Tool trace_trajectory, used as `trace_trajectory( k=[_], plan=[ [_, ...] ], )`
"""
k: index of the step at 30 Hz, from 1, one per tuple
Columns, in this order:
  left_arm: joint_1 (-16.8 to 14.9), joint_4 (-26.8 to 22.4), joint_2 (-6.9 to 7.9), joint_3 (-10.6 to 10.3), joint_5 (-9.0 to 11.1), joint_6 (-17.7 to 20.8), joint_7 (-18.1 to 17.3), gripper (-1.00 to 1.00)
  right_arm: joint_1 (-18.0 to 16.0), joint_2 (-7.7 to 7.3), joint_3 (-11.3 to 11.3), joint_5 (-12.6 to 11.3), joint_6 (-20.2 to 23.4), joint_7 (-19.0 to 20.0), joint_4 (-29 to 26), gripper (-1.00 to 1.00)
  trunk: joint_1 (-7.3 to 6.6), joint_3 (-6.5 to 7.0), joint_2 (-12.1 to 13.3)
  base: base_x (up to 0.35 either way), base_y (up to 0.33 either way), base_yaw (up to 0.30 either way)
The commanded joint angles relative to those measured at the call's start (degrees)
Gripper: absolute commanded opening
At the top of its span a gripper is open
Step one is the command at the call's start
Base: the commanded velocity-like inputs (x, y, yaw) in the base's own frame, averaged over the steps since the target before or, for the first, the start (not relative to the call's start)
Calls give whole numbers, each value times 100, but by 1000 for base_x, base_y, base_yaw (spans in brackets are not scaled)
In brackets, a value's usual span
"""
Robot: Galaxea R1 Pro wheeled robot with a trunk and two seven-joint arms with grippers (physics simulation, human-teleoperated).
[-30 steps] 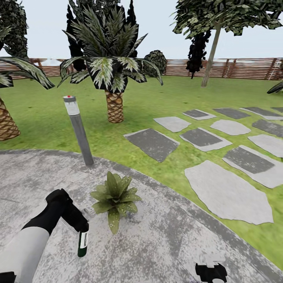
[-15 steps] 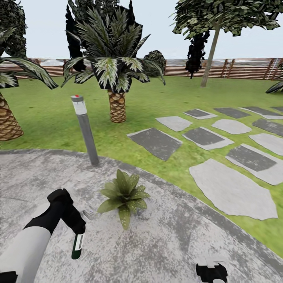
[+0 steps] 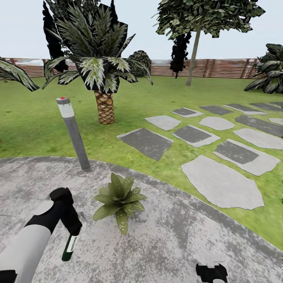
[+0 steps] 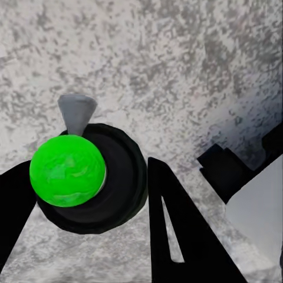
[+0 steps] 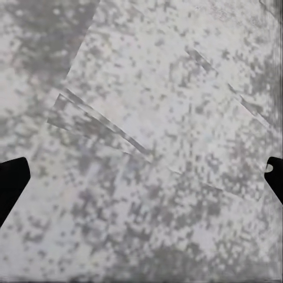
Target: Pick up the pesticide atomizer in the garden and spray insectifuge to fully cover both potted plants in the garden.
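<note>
One potted plant point(image 3: 118, 199) sits on the grey gravel patio point(image 3: 165, 236), a low bunch of pointed green leaves. Just beside it, the left gripper point(image 3: 72, 230) holds the pesticide atomizer point(image 3: 69, 247). The bottle hangs down from the black fingers point(image 4: 177, 230), dark green with a white label, its bottom close to the gravel. From the left wrist camera you look along the bottle: a bright green round part sits inside a black ring, with a small grey nozzle poking out to one side. The fingers pinch the bottle from both sides.

The bottle looks small and light, hard and a bit smooth, so it could slip or swing if the hold gets loose. A good place to hold it seems to be up near the head, where the fingers are now.

The right gripper point(image 3: 211, 272) sits low over the patio, well apart from the plant. Its fingers are spread wide with nothing between them.

Farther off stand a grey post lamp point(image 3: 73, 133), a palm point(image 3: 96, 63), stepping stones point(image 3: 220, 182) on the lawn point(image 3: 157, 102) and a brown wooden fence point(image 3: 220, 68).
</note>
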Motion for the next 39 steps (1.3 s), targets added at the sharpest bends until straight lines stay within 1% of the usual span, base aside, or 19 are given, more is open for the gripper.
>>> trace_trajectory(
  k=[1,2,3,6,9,17,29,35,39],
  plan=[
    [-64,-11,0,4,-146,59,-52,-100,-4,0,48,-55,-19,-11,5,100,-1,-5,-2,0,1,-103],
    [-118,-13,-3,0,-211,66,-52,-100,-4,0,48,-55,-19,-11,5,100,-1,-5,-2,0,0,-42],
    [-142,-14,-4,-2,-235,68,-52,-100,-4,0,48,-55,-19,-11,5,100,-1,-5,-2,0,0,-22],
    [-264,4,-12,-9,-262,70,-52,-100,-4,0,48,-55,-19,-11,5,100,-1,-5,-2,0,62,-8],
    [-289,11,-30,-24,-267,70,-52,-100,-4,0,48,-54,-19,-11,5,100,-1,-5,-2,0,257,-1],
    [-223,49,-75,-29,-263,70,-52,-100,-4,0,48,-55,-19,-11,5,100,-1,-3,-2,0,295,-14],
    [-190,80,-80,-19,-265,49,-52,-100,-4,0,48,-55,-19,-11,5,100,-1,38,-2,0,291,-221],
    [-70,82,-150,-21,-234,44,-52,-100,-4,0,48,-55,-19,-12,5,100,-1,59,-2,0,46,-234],
    [51,82,-158,-9,-187,38,-52,-100,-4,0,48,-55,-19,-19,4,100,-1,67,-2,0,2,-135]
  ],
)
